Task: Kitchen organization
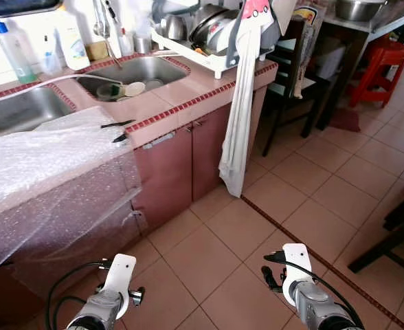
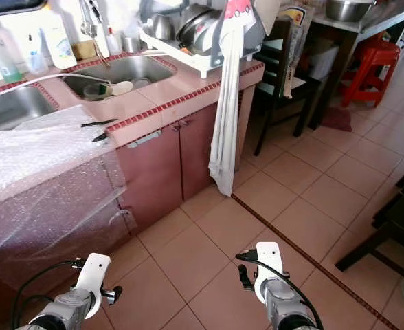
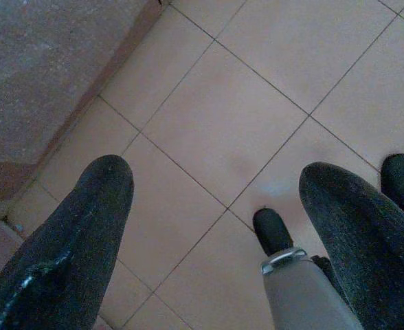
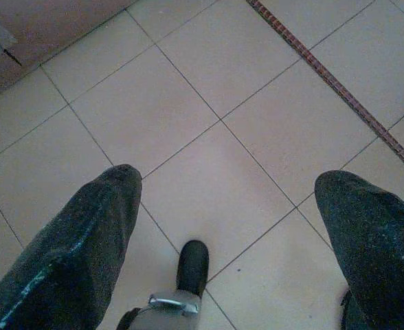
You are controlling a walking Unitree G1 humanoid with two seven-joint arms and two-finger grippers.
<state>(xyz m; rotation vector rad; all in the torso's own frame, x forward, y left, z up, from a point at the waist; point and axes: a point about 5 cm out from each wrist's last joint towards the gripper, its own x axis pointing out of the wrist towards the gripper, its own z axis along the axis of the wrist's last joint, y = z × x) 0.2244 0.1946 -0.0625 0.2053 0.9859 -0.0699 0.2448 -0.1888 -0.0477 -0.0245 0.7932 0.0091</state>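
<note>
A pink-tiled kitchen counter (image 1: 174, 96) runs along my left. Its right sink (image 1: 143, 69) holds a few dishes (image 1: 123, 89), and a second sink (image 1: 16, 110) lies further left. A sheet of bubble wrap (image 1: 44, 165) covers the counter's near end and hangs over the cabinet front. A dish rack (image 1: 202, 34) with pots stands at the counter's far corner. Both arms hang low over the tiled floor, the left arm (image 1: 113, 289) near the cabinet and the right arm (image 1: 298, 275) beside it. My left gripper (image 3: 216, 172) and right gripper (image 4: 231, 175) are open and hold nothing.
A long white cloth (image 1: 240, 117) hangs from the counter corner almost to the floor. Detergent bottles (image 1: 13, 51) stand behind the sinks. A dark chair (image 1: 291, 69), a red stool (image 1: 380, 65) and dark furniture legs (image 1: 394, 234) stand to the right. Tiled floor (image 1: 312, 185) stretches ahead.
</note>
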